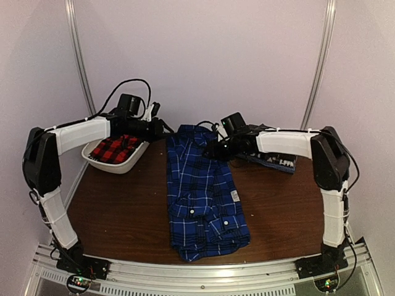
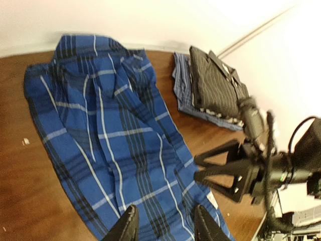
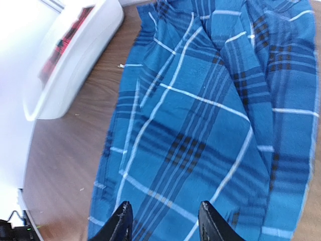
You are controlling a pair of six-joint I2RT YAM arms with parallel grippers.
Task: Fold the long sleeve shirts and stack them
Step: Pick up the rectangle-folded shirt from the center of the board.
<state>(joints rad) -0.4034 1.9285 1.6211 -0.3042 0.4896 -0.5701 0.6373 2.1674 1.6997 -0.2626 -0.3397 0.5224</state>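
Observation:
A blue-and-black plaid long sleeve shirt [image 1: 203, 191] lies as a long folded strip down the middle of the table. My left gripper [image 1: 163, 128] hovers at the strip's far left corner. In its wrist view the jaws [image 2: 168, 223] stand open above the plaid cloth [image 2: 110, 135], holding nothing. My right gripper [image 1: 213, 150] is over the far right edge, open and empty above the cloth [image 3: 210, 125]; its jaws [image 3: 165, 221] are apart. A dark charcoal striped shirt [image 2: 215, 85] lies folded at the right. The red-and-black plaid shirt [image 1: 114, 148] sits in the tub.
The white plastic tub [image 1: 117, 165] stands at the far left, close under my left arm. The charcoal shirt rests on a folded blue striped cloth [image 2: 183, 95] near the back right. Bare brown tabletop [image 1: 117, 216] shows on both sides of the plaid strip.

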